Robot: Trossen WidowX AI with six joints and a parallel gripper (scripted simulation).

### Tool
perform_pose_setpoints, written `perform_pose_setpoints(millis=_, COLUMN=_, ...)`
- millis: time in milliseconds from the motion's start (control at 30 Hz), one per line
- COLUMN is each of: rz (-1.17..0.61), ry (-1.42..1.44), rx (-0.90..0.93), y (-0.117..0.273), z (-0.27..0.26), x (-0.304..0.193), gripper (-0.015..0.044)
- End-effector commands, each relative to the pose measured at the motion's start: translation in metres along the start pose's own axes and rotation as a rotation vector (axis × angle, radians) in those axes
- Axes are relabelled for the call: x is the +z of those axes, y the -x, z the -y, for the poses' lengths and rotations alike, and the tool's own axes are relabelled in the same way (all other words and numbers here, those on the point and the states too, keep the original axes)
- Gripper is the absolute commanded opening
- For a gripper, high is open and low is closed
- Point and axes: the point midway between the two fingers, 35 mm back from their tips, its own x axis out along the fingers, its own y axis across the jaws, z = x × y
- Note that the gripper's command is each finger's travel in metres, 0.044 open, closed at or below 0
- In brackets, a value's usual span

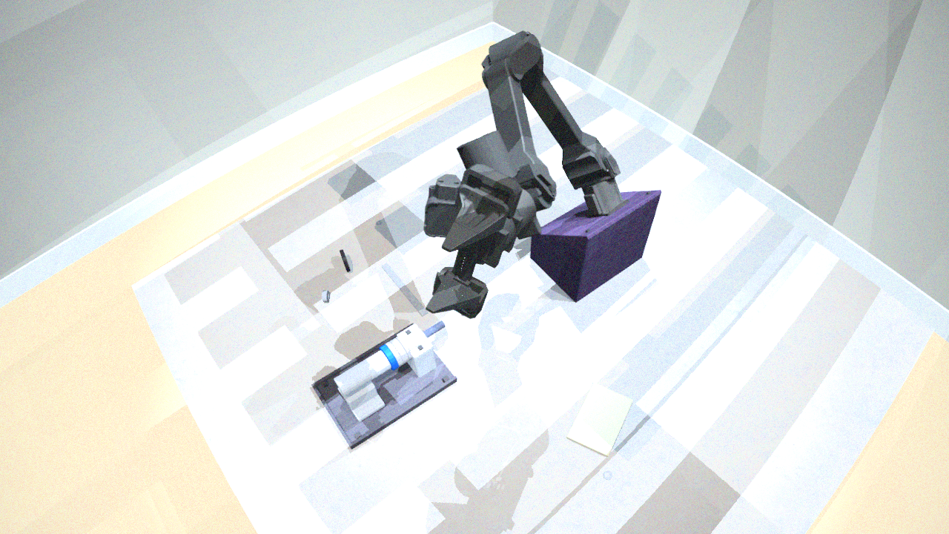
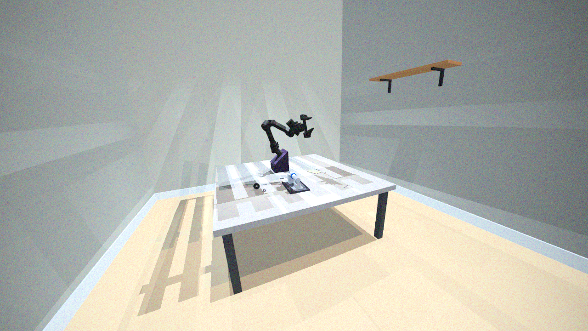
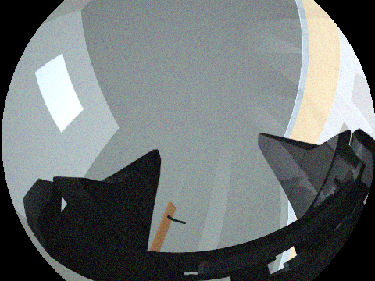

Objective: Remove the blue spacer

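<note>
At far left on the table (image 1: 524,398) (image 2: 267,209), a small grey ring (image 1: 325,296) (image 2: 264,190) lies apart from the fixture, with a black ring (image 1: 345,260) (image 2: 255,185) just beyond it. To their right, a dark base plate (image 1: 405,401) (image 2: 296,191) carries the assembly: a thick white barrel (image 1: 361,374) (image 2: 297,179), probably the big housing block; the blue spacer (image 1: 389,356) (image 2: 293,175), held up in the row; and a pierced white block (image 1: 422,358) (image 2: 289,177), from which the shaft (image 1: 435,328) (image 2: 282,178) protrudes. The blue spacer has not dropped.

Right of the shaft end, the gripper (image 1: 437,279) (image 2: 312,122) (image 3: 211,147) is raised, its fingers wide with nothing between them. The purple plinth (image 1: 610,245) (image 2: 279,162) stands farther right.

The step in hand is judged to be the approach to the shaft. Good practice: lower the pincer outside the pierced block, centre the protruding end between the fingers, align with its axis, then close squarely. The later pull should be straight, slow and short, stopping as blue falls; overtravel could free a neighbouring spacer, and a tilted pull could bind the shaft.
</note>
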Motion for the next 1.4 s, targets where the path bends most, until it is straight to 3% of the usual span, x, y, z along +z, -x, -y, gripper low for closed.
perform_pose_setpoints(millis=0, rz=0.002, ry=-0.012, rx=-0.008, y=0.001, z=0.003, x=0.001, gripper=0.0426)
perform_pose_setpoints(millis=233, rz=0.155, ry=-0.479, rx=-0.294, y=0.042, z=0.102, x=0.036, gripper=0.0440)
perform_pose_setpoints(millis=500, rz=0.542, ry=-1.034, rx=-0.550, y=0.129, z=0.207, x=0.064, gripper=0.0440)
perform_pose_setpoints(millis=867, rz=1.189, ry=-1.535, rx=-0.603, y=0.258, z=0.285, x=0.074, gripper=0.0440)
perform_pose_setpoints(millis=1367, rz=1.225, ry=-1.554, rx=-0.597, y=0.262, z=0.289, x=0.076, gripper=0.0440)
